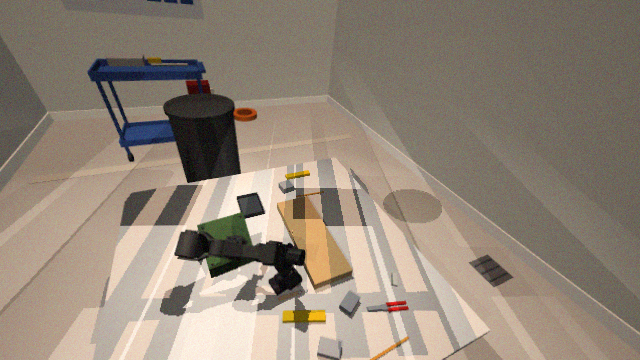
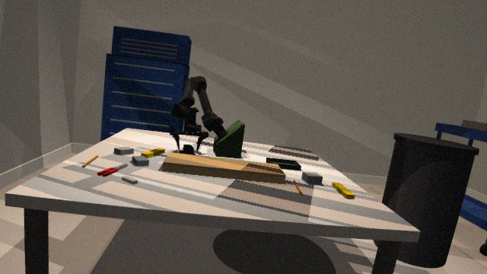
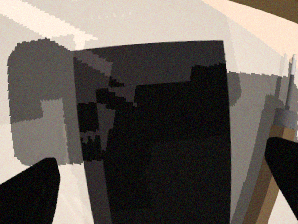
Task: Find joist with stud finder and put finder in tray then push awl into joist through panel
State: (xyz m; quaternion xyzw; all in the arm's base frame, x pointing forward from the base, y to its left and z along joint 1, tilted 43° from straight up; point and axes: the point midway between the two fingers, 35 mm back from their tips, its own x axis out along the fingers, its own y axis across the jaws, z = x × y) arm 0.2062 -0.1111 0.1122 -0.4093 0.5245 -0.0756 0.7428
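Note:
The tan floor panel [image 1: 320, 245] [image 2: 228, 169] lies on the table. The stud finder, a black block [image 3: 165, 100], lies on the table beside the panel's near end in the top view; it also shows in the exterior view [image 2: 187, 149]. My gripper [image 1: 285, 281] [image 3: 166, 160] is open and points down over it, one finger on either side, holding nothing. The awl [image 3: 270, 175] [image 1: 290, 296], with a wooden handle and metal shaft, lies right of the stud finder in the wrist view; the right finger overlaps its handle there. The black tray [image 1: 250, 205] [image 2: 283, 166] is empty. The joist is hidden.
The arm stands on a green sloped base [image 1: 225, 225] [image 2: 232, 141]. Yellow bars [image 1: 304, 316] [image 2: 342, 190], grey blocks [image 1: 350, 303] [image 2: 312, 177], red-handled pliers [image 1: 397, 306] [image 2: 108, 171] and thin orange sticks [image 1: 390, 348] [image 2: 90, 160] lie around the panel.

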